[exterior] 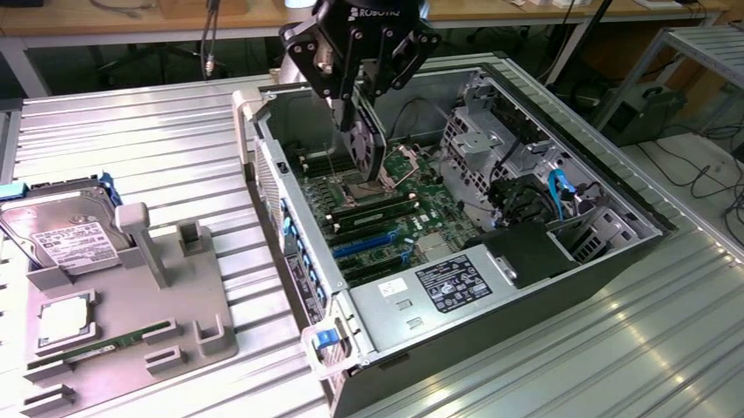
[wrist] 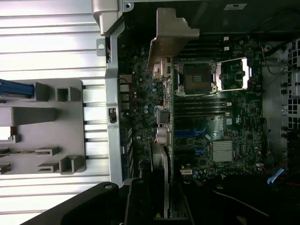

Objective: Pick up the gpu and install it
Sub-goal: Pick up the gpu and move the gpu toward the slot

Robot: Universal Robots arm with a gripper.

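One tool [exterior: 355,116] grips the gpu [exterior: 369,153] upright; wrist view reveals its bracket [wrist: 169,35].

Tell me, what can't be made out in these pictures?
- Exterior view: top edge of the gpu, hidden inside the gripper.
- Wrist view: the gpu face, seen edge-on.
- Exterior view: hard drive label text, too small.
- Exterior view: case corner, cut by the bottom edge.

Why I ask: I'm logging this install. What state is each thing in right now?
gripper: shut on the gpu.
gpu: held on edge above the motherboard, not in a slot.
computer case: on its side, open.
CPU socket: cover flipped open.
hard drive: resting in the gray fixture, outside the case.
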